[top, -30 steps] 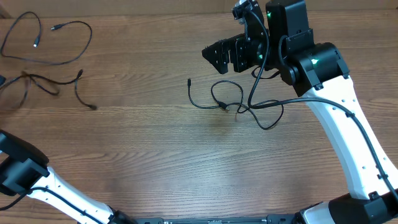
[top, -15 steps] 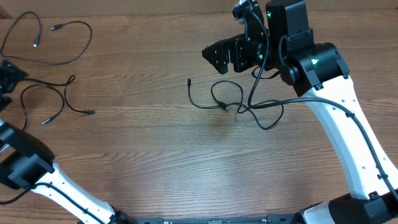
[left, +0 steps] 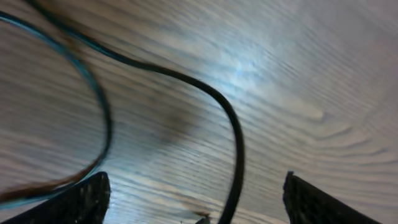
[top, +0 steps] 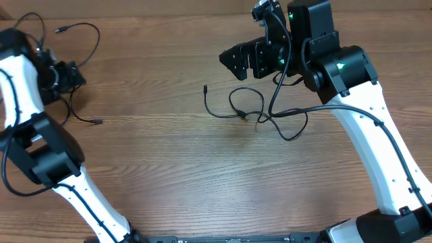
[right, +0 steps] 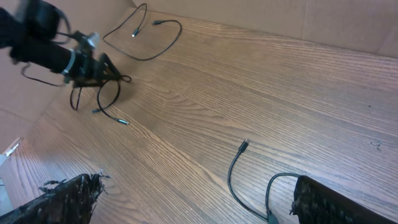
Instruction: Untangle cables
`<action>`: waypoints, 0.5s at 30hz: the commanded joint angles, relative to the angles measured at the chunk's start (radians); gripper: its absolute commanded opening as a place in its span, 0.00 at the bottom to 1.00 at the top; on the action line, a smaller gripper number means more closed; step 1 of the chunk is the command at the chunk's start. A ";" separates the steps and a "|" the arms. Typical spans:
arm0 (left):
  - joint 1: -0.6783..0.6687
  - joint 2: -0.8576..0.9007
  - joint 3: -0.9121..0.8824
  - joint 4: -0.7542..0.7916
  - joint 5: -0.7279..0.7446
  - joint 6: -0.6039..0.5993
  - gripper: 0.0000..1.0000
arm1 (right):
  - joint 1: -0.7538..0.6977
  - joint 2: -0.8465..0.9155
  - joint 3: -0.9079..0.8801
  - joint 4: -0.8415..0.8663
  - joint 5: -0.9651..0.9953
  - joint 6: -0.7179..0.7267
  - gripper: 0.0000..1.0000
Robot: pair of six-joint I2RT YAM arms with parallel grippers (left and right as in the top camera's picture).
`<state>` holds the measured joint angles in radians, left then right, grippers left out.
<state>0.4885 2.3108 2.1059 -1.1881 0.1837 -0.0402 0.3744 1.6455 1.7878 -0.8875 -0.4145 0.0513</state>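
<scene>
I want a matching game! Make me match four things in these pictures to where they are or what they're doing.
Things:
1. left gripper
2. right gripper
3. tangled cables
4. single cable

Places or states:
A. knotted together near the middle of the table
B. at the left side, fingers wide apart with a thin cable running between them
C. lying in a loose loop in the far left corner
D. just beyond the tangle, open and holding nothing

Pairs: 1-B, 2-D, 3-A, 4-C
</scene>
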 commanded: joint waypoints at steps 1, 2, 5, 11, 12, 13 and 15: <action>-0.020 0.019 -0.068 0.029 -0.069 0.069 0.88 | 0.000 0.005 0.006 0.002 0.003 -0.003 1.00; -0.024 0.019 -0.079 0.038 -0.081 0.071 0.87 | 0.000 0.005 0.006 0.002 0.003 -0.004 1.00; -0.026 0.019 -0.101 0.071 -0.164 0.069 0.72 | 0.000 0.005 0.006 0.002 0.007 -0.007 1.00; -0.023 0.019 -0.103 0.132 -0.384 -0.019 0.26 | 0.000 0.005 0.006 0.003 0.010 -0.007 1.00; -0.023 0.019 -0.103 0.143 -0.393 -0.019 0.23 | 0.000 0.005 0.006 0.003 0.010 -0.007 1.00; -0.025 0.019 -0.102 0.154 -0.396 -0.019 0.22 | 0.000 0.005 0.006 0.003 0.010 -0.007 1.00; -0.033 0.019 -0.100 0.176 -0.397 -0.019 0.18 | 0.000 0.005 0.006 0.003 0.010 -0.007 1.00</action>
<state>0.4587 2.3180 2.0052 -1.0321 -0.1337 -0.0345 0.3748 1.6459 1.7878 -0.8875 -0.4122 0.0509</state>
